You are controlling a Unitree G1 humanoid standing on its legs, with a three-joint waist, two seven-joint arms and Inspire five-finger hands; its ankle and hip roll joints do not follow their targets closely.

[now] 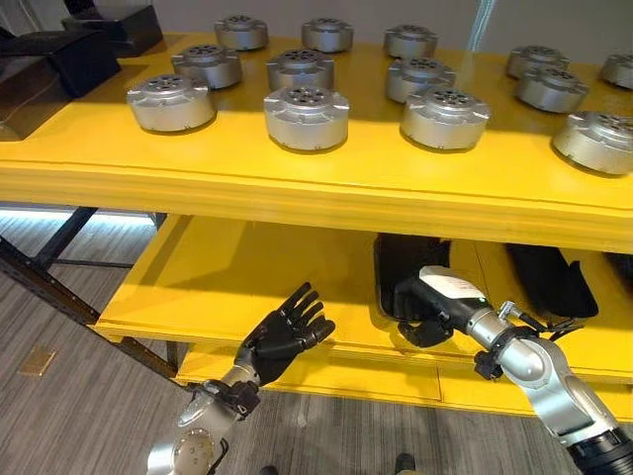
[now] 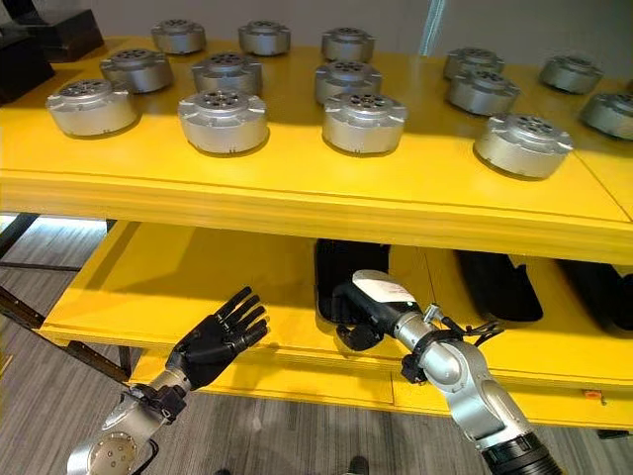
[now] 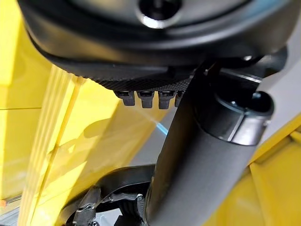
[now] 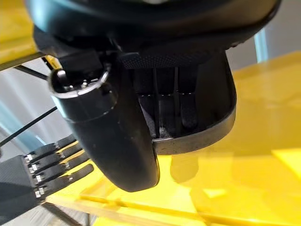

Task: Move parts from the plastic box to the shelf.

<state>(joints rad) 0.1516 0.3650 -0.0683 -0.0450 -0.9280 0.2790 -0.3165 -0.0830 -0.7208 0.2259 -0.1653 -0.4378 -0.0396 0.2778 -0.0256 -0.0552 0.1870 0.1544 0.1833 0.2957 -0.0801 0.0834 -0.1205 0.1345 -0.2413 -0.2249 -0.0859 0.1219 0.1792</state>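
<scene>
Several round silver parts [image 1: 307, 117] stand in rows on the yellow top shelf [image 1: 297, 188]. Just above the lower yellow shelf [image 1: 227, 287] is a black plastic box [image 1: 406, 257]. My right hand [image 1: 435, 302] holds it by its front rim. In the right wrist view the thumb [image 4: 117, 141] lies outside the box wall [image 4: 207, 127] and the fingers reach inside, pinching the rim. My left hand [image 1: 282, 341] hovers open in front of the lower shelf's edge, left of the box, fingers straight and holding nothing.
More black trays [image 1: 554, 282] lie on the lower shelf to the right. Dark boxes [image 1: 59, 59] sit at the top shelf's far left. A dark shelf brace [image 1: 59, 287] slants down at the left over grey floor.
</scene>
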